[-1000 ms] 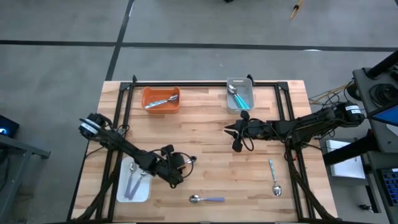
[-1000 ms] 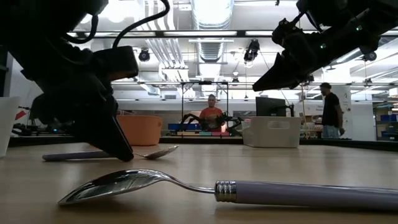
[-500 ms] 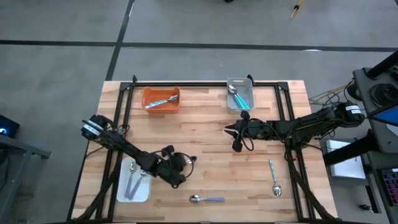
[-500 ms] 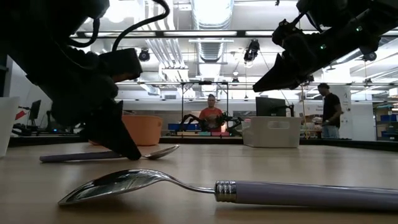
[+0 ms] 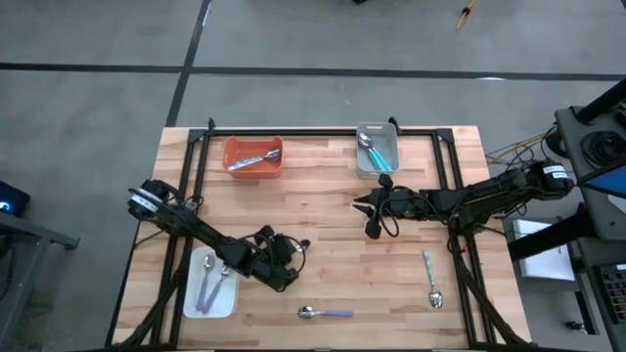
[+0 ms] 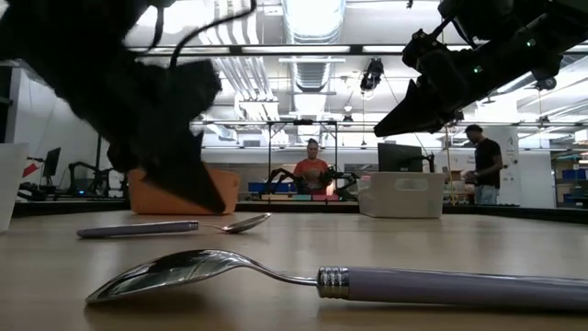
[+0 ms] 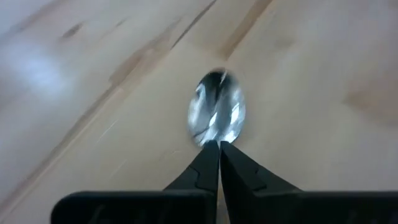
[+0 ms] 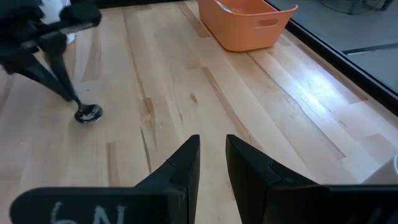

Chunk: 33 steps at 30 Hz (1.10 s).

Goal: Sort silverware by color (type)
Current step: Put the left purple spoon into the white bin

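Spoons spread across table point(image 5: 323, 210). Left gripper point(image 5: 293, 252) at front-left area, fingers point(image 7: 211, 165) pinched shut on nothing, just above neck of a spoon point(image 7: 216, 115), right behind its shiny bowl; low view shows that spoon point(image 6: 175, 227) lying flat on wood, lavender handle. Right gripper point(image 5: 364, 205) hovers above table mid-right, jaws slightly apart w/ narrow gap, nothing between them; own fingers point(image 8: 186, 163) seen in wrist view over bare wood. White tray point(image 5: 211, 305) at front-left edge, holds lavender spoons. Orange tray point(image 5: 253, 168) at back, one pale-handled spoon inside. Grey tray point(image 5: 377, 161) at back right-centre, teal spoon in it. Loose on table: lavender spoon point(image 5: 326, 313) near front edge centre, teal spoon point(image 5: 430, 279) front-right. People in room bkgd beyond table, seen in low view.
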Available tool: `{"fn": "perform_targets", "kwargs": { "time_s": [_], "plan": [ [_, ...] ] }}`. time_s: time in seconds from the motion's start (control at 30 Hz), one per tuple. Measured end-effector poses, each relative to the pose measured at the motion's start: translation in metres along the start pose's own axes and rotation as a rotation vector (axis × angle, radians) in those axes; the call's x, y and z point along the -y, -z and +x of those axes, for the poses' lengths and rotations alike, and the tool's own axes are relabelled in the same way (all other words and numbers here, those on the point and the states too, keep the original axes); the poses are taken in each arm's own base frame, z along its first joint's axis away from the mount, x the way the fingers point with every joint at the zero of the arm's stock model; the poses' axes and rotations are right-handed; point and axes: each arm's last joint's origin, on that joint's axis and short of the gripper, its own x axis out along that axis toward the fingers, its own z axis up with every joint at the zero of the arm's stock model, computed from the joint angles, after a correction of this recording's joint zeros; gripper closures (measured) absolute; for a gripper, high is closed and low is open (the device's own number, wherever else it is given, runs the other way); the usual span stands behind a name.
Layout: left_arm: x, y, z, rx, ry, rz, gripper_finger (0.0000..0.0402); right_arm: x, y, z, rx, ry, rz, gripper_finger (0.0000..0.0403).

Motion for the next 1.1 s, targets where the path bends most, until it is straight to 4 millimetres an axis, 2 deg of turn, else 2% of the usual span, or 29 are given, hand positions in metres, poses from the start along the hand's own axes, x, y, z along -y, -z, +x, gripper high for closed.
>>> {"fn": "perform_targets", "kwargs": {
  "time_s": [0.4,0.67,0.83,0.97,1.1],
  "plan": [
    [0.001,-0.027,-0.025,0.074,0.064,-0.064,0.0401,0.000,0.000,0.000,-0.001,-0.001,0.017,0.0335],
    [0.002,-0.072,-0.072,-0.009,0.028,0.016,0.0401,0.000,0.001,0.000,-0.002,0.000,0.017,0.0335],
    [0.007,-0.090,-0.096,-0.124,0.015,0.199,0.0401,0.000,0.001,0.000,-0.002,0.000,0.017,0.0335],
    [0.017,-0.090,-0.095,-0.159,0.082,0.341,0.0401,0.000,0.001,0.000,-0.002,0.000,0.017,0.0335],
    [0.020,-0.083,-0.081,-0.139,0.057,0.349,0.0401,0.000,0.001,0.000,-0.001,0.000,0.018,0.0335]
  ]
}}
